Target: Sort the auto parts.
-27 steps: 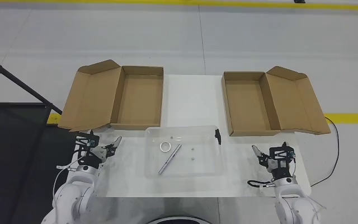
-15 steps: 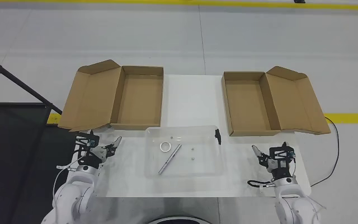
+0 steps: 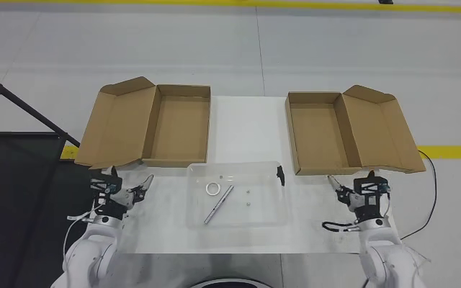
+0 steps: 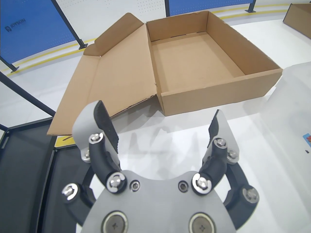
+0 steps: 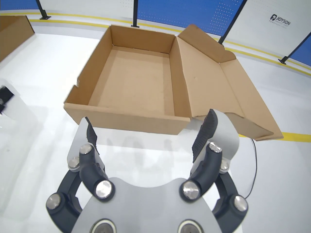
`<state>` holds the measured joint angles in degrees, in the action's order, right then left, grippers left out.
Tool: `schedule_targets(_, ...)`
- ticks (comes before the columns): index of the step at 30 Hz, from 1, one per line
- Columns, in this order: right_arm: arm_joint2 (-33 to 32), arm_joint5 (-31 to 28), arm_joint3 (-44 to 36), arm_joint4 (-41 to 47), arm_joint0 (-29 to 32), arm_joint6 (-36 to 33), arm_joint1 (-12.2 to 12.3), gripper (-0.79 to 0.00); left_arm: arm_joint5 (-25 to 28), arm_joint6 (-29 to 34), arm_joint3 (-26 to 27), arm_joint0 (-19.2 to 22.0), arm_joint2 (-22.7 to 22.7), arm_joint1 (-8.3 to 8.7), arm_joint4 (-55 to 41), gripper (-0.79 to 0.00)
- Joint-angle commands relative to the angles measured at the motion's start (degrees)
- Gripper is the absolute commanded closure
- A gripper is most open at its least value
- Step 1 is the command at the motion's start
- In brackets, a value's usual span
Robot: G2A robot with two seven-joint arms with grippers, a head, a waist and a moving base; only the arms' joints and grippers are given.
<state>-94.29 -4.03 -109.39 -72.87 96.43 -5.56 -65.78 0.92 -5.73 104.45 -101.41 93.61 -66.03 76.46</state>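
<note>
1. Along the middle of the worktop (image 3: 248,129), seen from the top view, a clear tray (image 3: 238,165) held the auto parts. These were a pale ring (image 3: 212,189), a metal rod (image 3: 218,204) lying slantwise just beside it, three specks too small to identify, and a black part (image 3: 280,175) at the tray's corner nearest the right box (image 3: 317,133). Pooling them centrally probably let either arm reach in.
2. Behind the tray, the left box (image 3: 176,122) and the right box sat well apart, one to each side. Their lids were folded outward and nothing lay inside. They looked like the two destinations, so the sorting seemed not yet begun.
3. Each gripper hung over a near corner of the worktop, outside the tray's ends, with the left gripper (image 3: 142,189) in front of the left box and the right gripper (image 3: 338,189) in front of the right. That stance kept the tray unobstructed.
4. From the left wrist view, the left gripper (image 4: 158,112) had its jaws spread wide with nothing between them. It pointed toward the front wall of the left box (image 4: 194,54), with a corner of the tray (image 4: 291,86) off to one side.
5. From the right wrist view, the right gripper (image 5: 149,120) likewise had wide, empty jaws and faced the right box (image 5: 136,78). The tray's end (image 5: 14,117) and the black part (image 5: 4,95) lay at the view's margin.
</note>
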Motion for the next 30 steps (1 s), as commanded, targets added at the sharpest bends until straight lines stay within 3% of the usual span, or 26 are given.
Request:
schedule_targets(1,-0.87,-4.22,-1.95,1.62,-0.9,-2.97,0.25,-0.785,-0.02,-1.28,0.52,-0.73,0.16,-0.08,-0.07,-0.785)
schedule_targets(12,2.99,-20.4,-11.22,9.12,-9.36,-21.37,1.17,-0.785,-0.13,-2.0,0.83,-1.72,0.51,-0.15,-0.1,-0.785)
schedule_targets(16,6.61,-19.67,-12.31,12.64,-12.29,-26.53,1.05,-0.785,-0.13,-2.0,0.83,-1.72,0.51,-0.15,-0.1,-0.785)
schedule_targets(30,6.92,-19.56,-12.29,11.91,-12.25,-26.82,1.07,-0.785,-0.13,-2.0,0.83,-1.72,0.51,-0.15,-0.1,-0.785)
